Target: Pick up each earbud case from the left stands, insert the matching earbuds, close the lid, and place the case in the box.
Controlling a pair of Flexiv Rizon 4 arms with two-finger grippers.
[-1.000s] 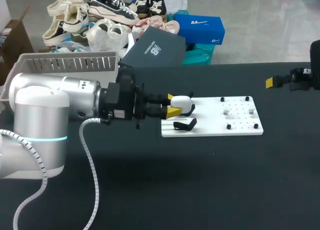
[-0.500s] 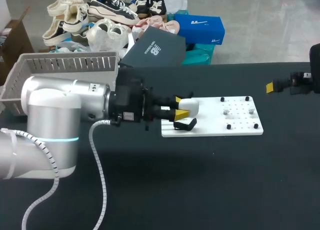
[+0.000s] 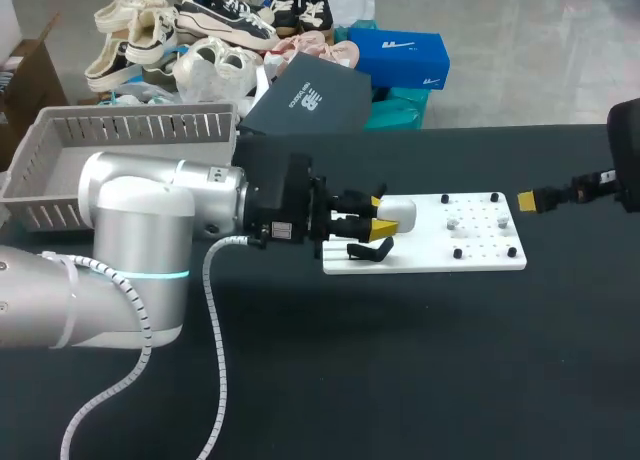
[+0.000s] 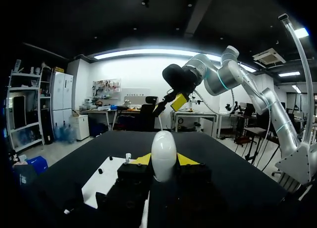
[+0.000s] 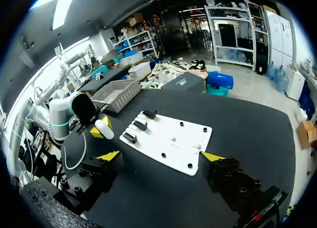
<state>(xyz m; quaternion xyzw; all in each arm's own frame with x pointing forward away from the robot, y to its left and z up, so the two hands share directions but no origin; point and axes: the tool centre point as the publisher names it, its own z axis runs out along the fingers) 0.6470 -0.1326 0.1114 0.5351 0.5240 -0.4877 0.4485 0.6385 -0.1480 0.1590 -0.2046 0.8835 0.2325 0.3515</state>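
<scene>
White oval earbud case (image 3: 400, 216) is pinched in our left gripper (image 3: 380, 216), with one yellow fingertip (image 4: 187, 160) on each side of it. Left wrist view shows the case standing up between the fingers, its rounded end poking out past the tips.

The case is in the air, clear of everything. In the head view it overlaps the left end of the white flat board (image 3: 420, 257). In the right wrist view it hangs just off that end, not touching the black stands (image 5: 140, 124). We count three stands in a row there. The head view shows only one clearly, the rest being behind the gripper.

On the board's other half are a few small black pegs (image 3: 458, 253) and two small pale bits (image 3: 452, 222), too small for us to identify.

Our right gripper (image 5: 161, 156) has its jaws spread wide with nothing between them. The arm comes in from the right edge and the gripper sits off the board's right end, apart from it.

The grey slatted plastic basket (image 3: 130, 130) is at the table's back left, behind our left arm and well apart from the board. The board sits on the black table (image 3: 420, 380).
</scene>
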